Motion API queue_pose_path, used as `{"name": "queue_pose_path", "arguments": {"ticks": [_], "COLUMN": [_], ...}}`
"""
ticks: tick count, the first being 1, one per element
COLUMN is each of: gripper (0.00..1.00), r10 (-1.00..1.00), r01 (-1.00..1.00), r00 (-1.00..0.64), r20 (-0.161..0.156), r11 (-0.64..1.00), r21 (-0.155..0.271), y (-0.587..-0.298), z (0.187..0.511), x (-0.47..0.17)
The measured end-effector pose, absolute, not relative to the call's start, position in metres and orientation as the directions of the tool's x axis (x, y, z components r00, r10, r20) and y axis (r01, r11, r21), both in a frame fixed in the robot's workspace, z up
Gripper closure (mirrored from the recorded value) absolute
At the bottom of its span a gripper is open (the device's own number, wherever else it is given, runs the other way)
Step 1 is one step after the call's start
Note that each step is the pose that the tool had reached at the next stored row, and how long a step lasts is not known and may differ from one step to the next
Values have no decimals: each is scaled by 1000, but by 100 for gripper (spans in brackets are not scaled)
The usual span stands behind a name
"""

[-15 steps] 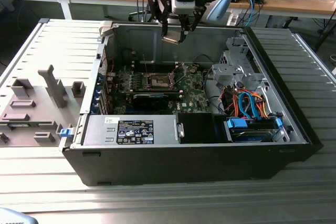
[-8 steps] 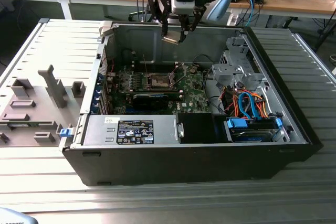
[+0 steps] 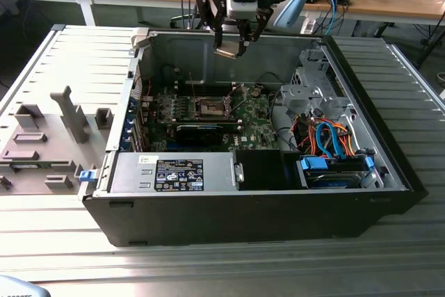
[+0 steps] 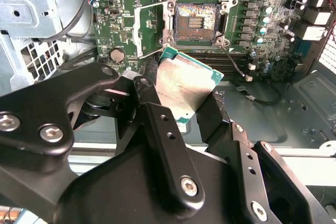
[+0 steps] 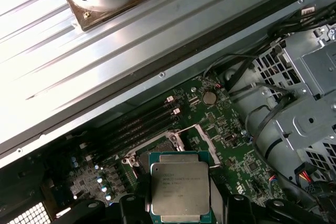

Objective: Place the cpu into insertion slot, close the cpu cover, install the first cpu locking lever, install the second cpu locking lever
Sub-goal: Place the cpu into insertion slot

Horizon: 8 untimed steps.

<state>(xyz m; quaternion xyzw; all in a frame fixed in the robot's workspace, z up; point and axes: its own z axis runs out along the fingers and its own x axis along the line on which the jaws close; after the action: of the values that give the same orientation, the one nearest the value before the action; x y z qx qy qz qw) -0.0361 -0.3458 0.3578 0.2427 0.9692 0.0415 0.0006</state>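
My gripper hangs above the open computer case, shut on the cpu. In both wrist views the cpu is a flat silvery square with a green edge, pinched between two black fingers. The insertion slot lies bare below on the green motherboard with its dark centre showing. In the first wrist view the cpu hides part of the slot. The cpu cover is a thin silvery frame, swung open beside the socket. A thin wire lever sticks out from the socket's corner.
The case's back wall is close behind the gripper. A metal drive cage and orange and blue cables are toward the exterior view's right. The power supply sits at the front. A grey fixture lies outside the case.
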Motion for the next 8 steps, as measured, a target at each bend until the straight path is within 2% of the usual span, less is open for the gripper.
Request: {"name": "queue_pose_path", "arguments": {"ticks": [8], "gripper": [46], "r10": [476], "r01": [476], "r00": [-879], "r20": [19], "r11": [876], "r21": [81], "y": [-346], "z": [358], "x": [-36]}}
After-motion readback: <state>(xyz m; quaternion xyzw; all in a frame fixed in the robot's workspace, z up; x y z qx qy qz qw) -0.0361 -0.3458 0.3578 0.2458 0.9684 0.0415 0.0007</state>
